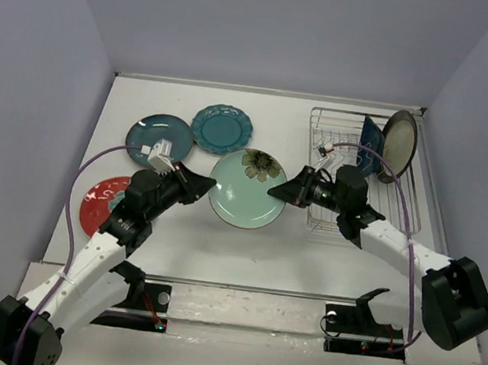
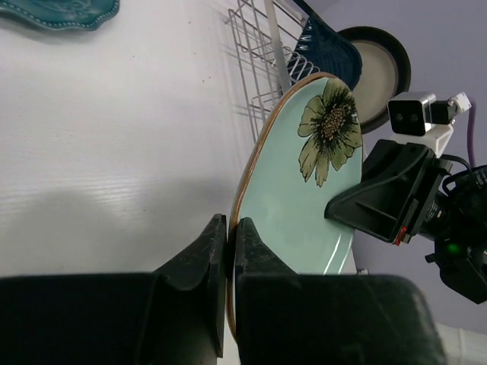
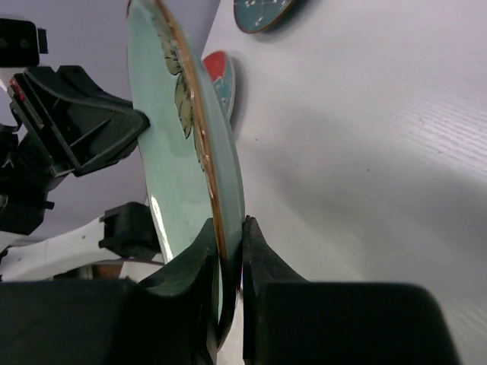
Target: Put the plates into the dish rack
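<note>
Pinching L rim of mint flower plate (image 1: 244,198) w/ L gripper (image 1: 210,187), clamped tight; plate mid-tabletop (image 1: 218,251), apparently lifted. Nipping opp. rim w/ R gripper (image 1: 275,191), also closed on it. Prob. a handover, since dish rack (image 1: 397,206) sits far R, nearer R arm. Already racked: navy plate (image 1: 370,149) & brown-rimmed plate (image 1: 400,144).

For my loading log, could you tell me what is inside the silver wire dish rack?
Standing at the silver wire dish rack's far right: a navy leaf-shaped plate and a brown-rimmed cream plate. The right arm hides its middle and near right part.
</note>
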Tool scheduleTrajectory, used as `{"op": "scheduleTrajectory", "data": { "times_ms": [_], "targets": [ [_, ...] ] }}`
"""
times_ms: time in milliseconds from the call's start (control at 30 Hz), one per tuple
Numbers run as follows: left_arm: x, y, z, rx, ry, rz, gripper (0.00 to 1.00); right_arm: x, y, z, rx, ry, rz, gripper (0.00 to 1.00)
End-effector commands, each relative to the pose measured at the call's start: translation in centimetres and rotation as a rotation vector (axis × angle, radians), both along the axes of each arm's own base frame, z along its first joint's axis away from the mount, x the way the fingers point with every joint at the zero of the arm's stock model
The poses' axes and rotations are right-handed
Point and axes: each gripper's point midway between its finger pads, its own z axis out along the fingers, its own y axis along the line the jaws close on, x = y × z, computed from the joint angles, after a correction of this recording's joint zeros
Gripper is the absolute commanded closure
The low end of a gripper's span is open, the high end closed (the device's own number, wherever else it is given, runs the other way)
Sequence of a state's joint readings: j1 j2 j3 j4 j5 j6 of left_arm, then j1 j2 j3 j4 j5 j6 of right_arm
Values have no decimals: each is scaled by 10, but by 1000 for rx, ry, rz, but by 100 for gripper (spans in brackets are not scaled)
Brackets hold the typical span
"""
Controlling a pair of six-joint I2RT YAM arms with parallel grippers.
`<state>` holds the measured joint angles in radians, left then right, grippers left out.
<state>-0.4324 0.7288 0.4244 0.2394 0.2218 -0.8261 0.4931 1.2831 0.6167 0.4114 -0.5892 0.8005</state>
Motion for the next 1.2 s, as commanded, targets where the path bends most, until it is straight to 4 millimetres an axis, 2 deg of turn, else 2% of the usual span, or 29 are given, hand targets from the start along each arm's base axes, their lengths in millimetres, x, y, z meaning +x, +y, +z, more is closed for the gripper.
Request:
{"op": "scheduleTrajectory", "data": {
  "times_ms": [0,67,100,133,167,200,267,300,333,367,433,467,500,567,600,667,700,833,967,1000,1033,1167],
  "targets": [
    [-12,-22,100,-167,-248,-138,74,-7,7,47,95,-173,29,93],
    [-9,-20,105,-142,-256,-125,56,-8,1,64,107,-221,-5,93],
    [-6,-17,95,-85,-231,-110,36,-1,-5,68,92,-226,-63,93],
    [-3,-14,94,-54,-226,-91,28,1,-10,74,83,-245,-99,93],
    [2,-7,103,-29,-239,-47,21,0,-19,90,81,-301,-138,93],
    [3,-2,96,31,-227,-33,13,9,-29,97,56,-309,-221,93],
    [6,5,107,68,-252,3,4,16,-46,113,11,-368,-312,93],
    [3,9,106,91,-244,10,1,22,-62,116,-40,-369,-405,93],
    [3,12,108,122,-262,15,1,26,-71,122,-70,-386,-454,93],
    [3,16,118,135,-286,33,1,30,-80,139,-101,-437,-492,93],
    [0,23,126,169,-309,48,1,43,-106,141,-209,-440,-629,93],
    [0,28,129,209,-325,64,1,47,-117,156,-254,-484,-675,93],
    [-2,32,127,237,-324,69,1,54,-137,150,-338,-466,-765,93],
    [-3,43,129,295,-355,101,1,59,-159,164,-428,-503,-856,93],
    [-4,47,125,321,-349,110,1,62,-176,166,-483,-503,-941,93],
    [-5,56,122,360,-358,144,1,69,-191,166,-584,-513,-998,93],
    [-4,60,114,393,-353,151,1,70,-203,173,-622,-514,-1061,93],
    [-3,68,94,433,-343,179,1,78,-229,174,-803,-509,-1174,93],
    [-6,63,96,419,-370,151,1,87,-251,189,-949,-503,-1269,93],
    [-6,63,96,418,-374,150,1,93,-263,187,-1011,-489,-1288,93],
    [-6,63,96,421,-376,150,1,96,-268,191,-1016,-488,-1298,93],
    [-10,57,95,417,-384,110,1,110,-289,185,-1062,-460,-1314,93]
  ]
}}
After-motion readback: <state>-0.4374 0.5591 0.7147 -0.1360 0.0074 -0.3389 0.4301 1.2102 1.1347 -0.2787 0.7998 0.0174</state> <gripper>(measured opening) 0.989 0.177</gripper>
